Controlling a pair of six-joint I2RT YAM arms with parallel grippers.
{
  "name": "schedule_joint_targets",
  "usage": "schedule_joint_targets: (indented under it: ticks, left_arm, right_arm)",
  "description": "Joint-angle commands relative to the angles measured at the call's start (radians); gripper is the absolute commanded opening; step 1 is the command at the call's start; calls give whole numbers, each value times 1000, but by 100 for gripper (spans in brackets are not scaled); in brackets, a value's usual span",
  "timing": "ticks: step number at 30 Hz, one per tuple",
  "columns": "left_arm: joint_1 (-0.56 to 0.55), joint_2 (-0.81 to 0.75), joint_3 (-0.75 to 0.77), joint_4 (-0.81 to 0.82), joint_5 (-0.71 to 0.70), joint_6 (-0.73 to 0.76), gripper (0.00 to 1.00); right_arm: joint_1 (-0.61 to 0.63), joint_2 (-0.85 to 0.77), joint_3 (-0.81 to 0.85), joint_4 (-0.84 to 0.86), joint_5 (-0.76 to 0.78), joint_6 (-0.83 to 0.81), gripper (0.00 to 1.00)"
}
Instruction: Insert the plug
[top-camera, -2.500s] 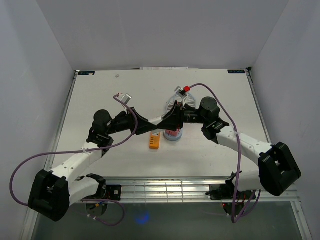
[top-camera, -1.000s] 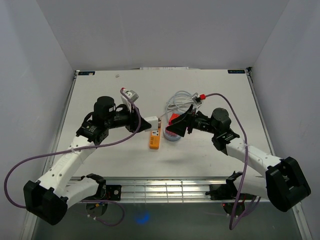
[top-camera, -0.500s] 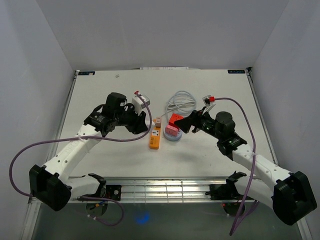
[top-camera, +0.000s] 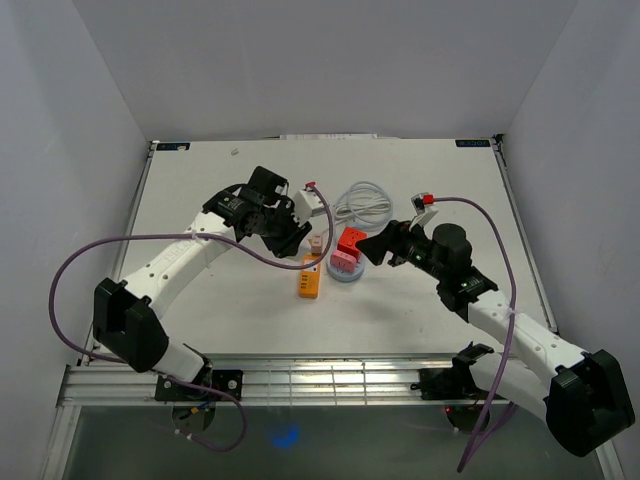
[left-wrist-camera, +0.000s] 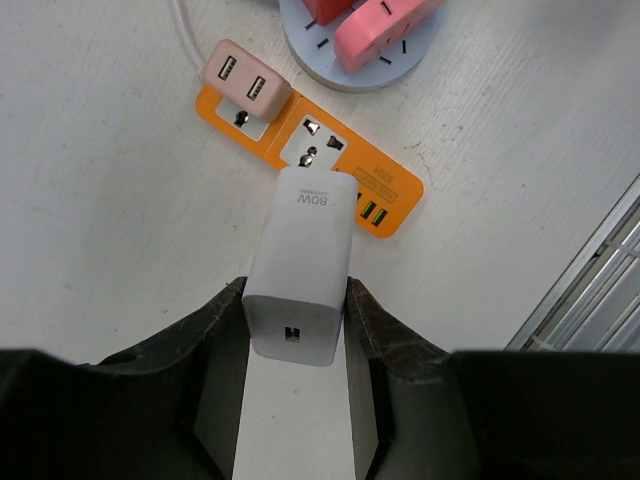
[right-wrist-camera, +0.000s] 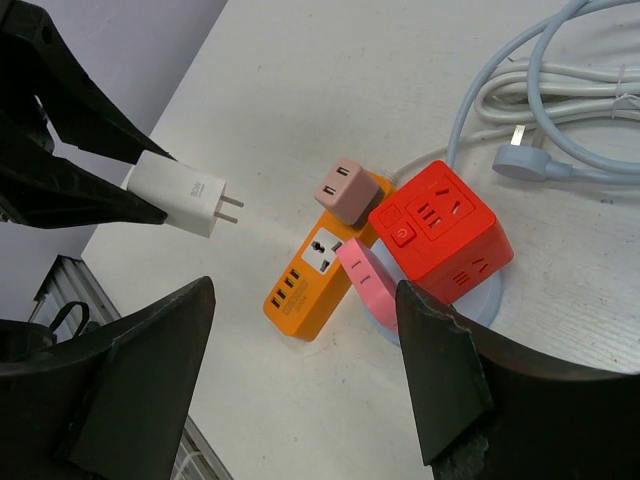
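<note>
One white 80W charger (left-wrist-camera: 305, 250) is clamped between the two fingers of the left gripper (left-wrist-camera: 296, 290), which press on its long sides. The right wrist view shows the charger's two flat prongs pointing toward the single orange power strip (left-wrist-camera: 395, 180) with a clear gap between them, so the charger hangs in the air, not seated. In the left wrist view its front end lines up over the strip's one free universal socket. One pinkish-beige adapter (left-wrist-camera: 247, 82) with two USB slots already sits at the strip's far end. Just beside the strip stands one round pale blue base (left-wrist-camera: 350, 75) carrying one red cube socket (right-wrist-camera: 440, 240) and one pink block (right-wrist-camera: 365, 280). Behind these lies one coiled white cable (right-wrist-camera: 560, 80) on the white table (top-camera: 200, 200). The right gripper (right-wrist-camera: 305, 300) hovers near the red cube, its two fingers spread well apart with nothing between them.
</note>
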Motion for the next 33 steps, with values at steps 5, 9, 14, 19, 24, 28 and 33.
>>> schedule_joint_targets:
  ticks: [5, 9, 14, 19, 24, 28, 33]
  left_arm:
    - [-107, 49, 67, -96, -124, 219, 0]
    - [-148, 84, 81, -110, -186, 275, 0]
    - [-178, 174, 165, -164, -226, 315, 0]
    - [-190, 250, 228, -201, -263, 345, 0]
    - [-193, 316, 268, -234, -310, 359, 0]
    - [-193, 337, 271, -239, -323, 369, 0]
    - [-196, 373, 289, -244, -331, 375, 0]
  right_arm:
    - [-14, -25, 15, -14, 29, -12, 77]
    - [-16, -22, 16, -19, 32, -12, 77]
    - [-20, -19, 16, -19, 32, -9, 77]
    - [-28, -33, 12, -25, 32, -9, 76]
    - [-35, -48, 7, -39, 50, -12, 76]
    - [-43, -99, -13, -82, 142, 2, 75]
    - [-48, -162, -33, -105, 201, 2, 75]
